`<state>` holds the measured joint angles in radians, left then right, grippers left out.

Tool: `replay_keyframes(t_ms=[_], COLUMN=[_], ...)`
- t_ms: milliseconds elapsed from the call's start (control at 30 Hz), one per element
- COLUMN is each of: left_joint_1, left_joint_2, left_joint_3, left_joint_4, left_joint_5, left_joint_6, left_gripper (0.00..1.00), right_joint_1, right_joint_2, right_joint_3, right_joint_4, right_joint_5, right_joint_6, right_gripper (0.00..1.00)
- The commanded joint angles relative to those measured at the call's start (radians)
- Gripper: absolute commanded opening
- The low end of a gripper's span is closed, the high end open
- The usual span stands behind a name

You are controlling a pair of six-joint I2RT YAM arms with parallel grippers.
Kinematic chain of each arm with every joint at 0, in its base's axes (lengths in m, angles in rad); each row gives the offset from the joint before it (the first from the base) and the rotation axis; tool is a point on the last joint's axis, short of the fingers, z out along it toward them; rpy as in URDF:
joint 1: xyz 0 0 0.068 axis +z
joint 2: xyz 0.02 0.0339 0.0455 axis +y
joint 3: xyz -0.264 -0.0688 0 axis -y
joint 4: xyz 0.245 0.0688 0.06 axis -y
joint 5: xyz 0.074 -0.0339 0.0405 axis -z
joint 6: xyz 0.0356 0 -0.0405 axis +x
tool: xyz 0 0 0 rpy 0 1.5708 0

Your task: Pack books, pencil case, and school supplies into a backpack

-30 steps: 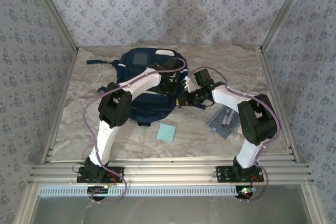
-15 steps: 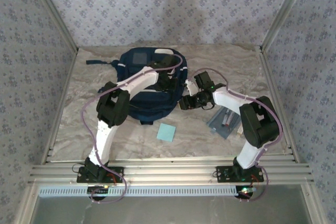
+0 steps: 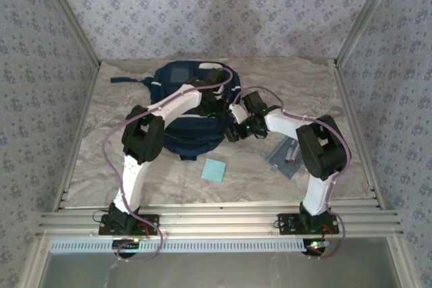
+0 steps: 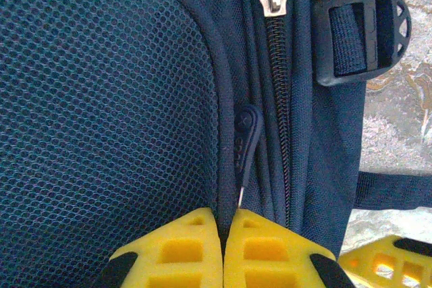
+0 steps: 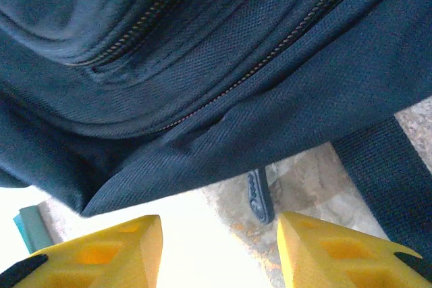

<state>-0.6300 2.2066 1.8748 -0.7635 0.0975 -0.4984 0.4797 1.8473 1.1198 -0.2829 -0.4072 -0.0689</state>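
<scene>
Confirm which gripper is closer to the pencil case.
Right. The right gripper is at the right edge of the backpack, just left of the pencil case; the left gripper is farther off, on the backpack.

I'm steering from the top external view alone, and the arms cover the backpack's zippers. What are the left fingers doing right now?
Observer: The left fingers are pressed shut on the thin cord of a dark zipper pull, beside the mesh panel of the backpack.
Operator: And the right ones?
Observer: The right fingers stand open and touch nothing. A second pull tab hangs in the gap between them, below the backpack's edge.
Operator: Is that side's zipper open?
Observer: The zipper in the right wrist view runs closed along the stretch it shows.
</scene>
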Motion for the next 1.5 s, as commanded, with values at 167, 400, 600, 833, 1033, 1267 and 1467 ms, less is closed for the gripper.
replay_keyframes(t_ms=[167, 400, 600, 833, 1033, 1267, 1467], left_joint_1=[0.008, 0.009, 0.012, 0.014, 0.035, 0.055, 0.053], left_joint_2=[-0.005, -0.016, -0.013, -0.014, -0.012, -0.057, -0.036], left_joint_3=[0.030, 0.031, 0.041, 0.045, 0.070, 0.117, 0.100], left_joint_4=[-0.030, -0.024, -0.013, -0.010, -0.030, -0.059, 0.005], left_joint_5=[0.009, 0.018, 0.035, 0.038, 0.087, 0.081, 0.089], left_joint_6=[0.018, 0.012, -0.003, -0.011, -0.007, 0.001, -0.050], left_gripper=[0.00, 0.00, 0.00, 0.00, 0.00, 0.00, 0.00], right_joint_1=[0.055, 0.089, 0.108, 0.087, 0.039, 0.006, 0.041], right_joint_2=[0.057, 0.090, 0.089, 0.049, -0.025, -0.103, -0.166], right_joint_3=[0.064, 0.063, 0.019, -0.014, -0.077, -0.153, -0.208], right_joint_4=[0.010, -0.006, 0.033, 0.085, 0.170, 0.222, 0.241], right_joint_5=[0.149, 0.206, 0.229, 0.159, 0.011, -0.110, -0.155], right_joint_6=[-0.038, -0.049, -0.023, 0.003, 0.023, 0.063, 0.139], right_gripper=[0.50, 0.47, 0.16, 0.00, 0.00, 0.00, 0.00])
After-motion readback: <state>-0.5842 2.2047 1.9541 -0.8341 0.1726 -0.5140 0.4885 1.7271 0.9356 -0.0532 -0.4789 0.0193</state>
